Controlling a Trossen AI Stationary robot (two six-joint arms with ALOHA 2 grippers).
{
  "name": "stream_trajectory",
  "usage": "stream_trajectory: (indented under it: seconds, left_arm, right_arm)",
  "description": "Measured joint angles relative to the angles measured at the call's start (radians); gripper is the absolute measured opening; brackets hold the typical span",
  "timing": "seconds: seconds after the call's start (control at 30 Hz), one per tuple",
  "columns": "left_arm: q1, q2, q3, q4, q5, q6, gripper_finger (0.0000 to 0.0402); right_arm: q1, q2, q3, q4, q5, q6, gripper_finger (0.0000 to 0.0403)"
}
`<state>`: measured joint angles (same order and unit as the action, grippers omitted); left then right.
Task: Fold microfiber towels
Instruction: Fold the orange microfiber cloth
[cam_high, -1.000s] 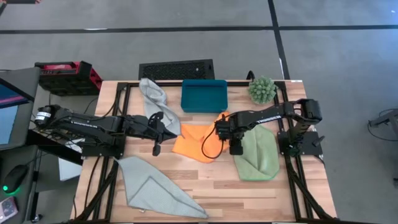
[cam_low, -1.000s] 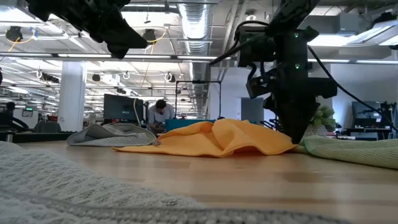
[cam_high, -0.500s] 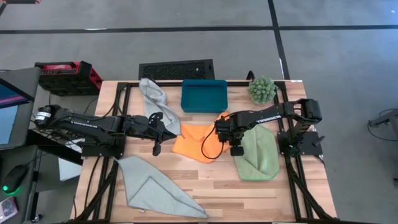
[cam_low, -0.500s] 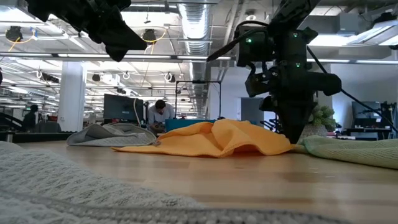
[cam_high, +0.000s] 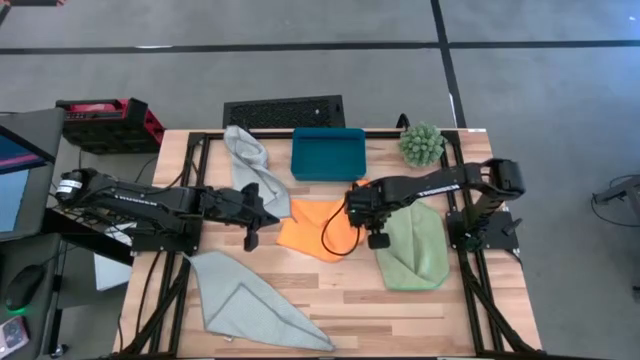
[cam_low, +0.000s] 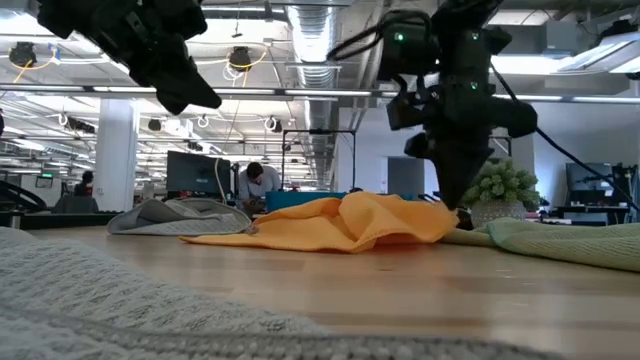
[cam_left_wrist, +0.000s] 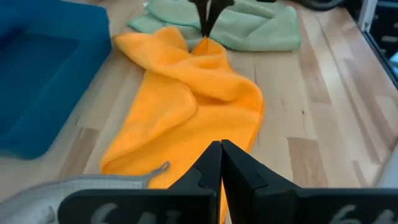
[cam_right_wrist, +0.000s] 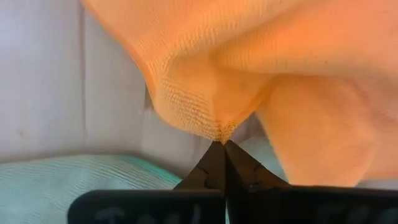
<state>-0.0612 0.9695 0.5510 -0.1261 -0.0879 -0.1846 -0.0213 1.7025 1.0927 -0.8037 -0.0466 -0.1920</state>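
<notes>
The wooden table (cam_high: 330, 300) stands on a grey floor; in the low view, an open hall with ceiling ducts and lamps runs behind it, where a person (cam_low: 256, 182) sits at a screen.

There are 4 towels, 2 arms, 1 tray and 1 plant. 2 grey-blue towels lie on the left: 1 (cam_high: 245, 312) spread with a corner folded over near the front edge, 1 (cam_high: 250, 160) crumpled by the tray. The green towel (cam_high: 415, 255) lies folded long on the right. The orange towel (cam_high: 305, 228) sits mid-table between the arms, rumpled, its right edge humped up and touching the green one.

The teal tray (cam_high: 328, 153) is at the back middle, the spiky plant (cam_high: 421, 144) at the back right corner.

The right gripper (cam_right_wrist: 221, 147) pinches a corner of the orange towel, fingers pressed together on the cloth. The left gripper (cam_left_wrist: 220, 149) hangs above the orange towel's left side, fingers pressed together, holding nothing.
</notes>
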Motion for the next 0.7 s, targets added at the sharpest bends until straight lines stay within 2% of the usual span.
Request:
stream_trajectory:
  seconds: [0.13,0.27,0.47,0.7]
  left_arm:
    - [0.0,0.0,0.0,-0.002,0.022,-0.053,0.0014]
    - [0.0,0.03,0.0,-0.037,0.039,-0.114,0.005]
    - [0.0,0.185,-0.001,-0.042,0.039,0.065,0.0091]
    - [-0.001,0.4,-0.001,-0.006,0.024,0.178,0.0096]
  right_arm:
    - [-0.015,-0.031,0.001,0.004,0.0,0.006,0.0004]
    - [-0.033,-0.055,0.001,0.003,0.001,0.008,0.0007]
    - [-0.056,-0.076,0.001,0.009,0.003,0.008,0.0006]
    - [-0.061,-0.076,0.002,0.006,0.003,0.002,0.0006]
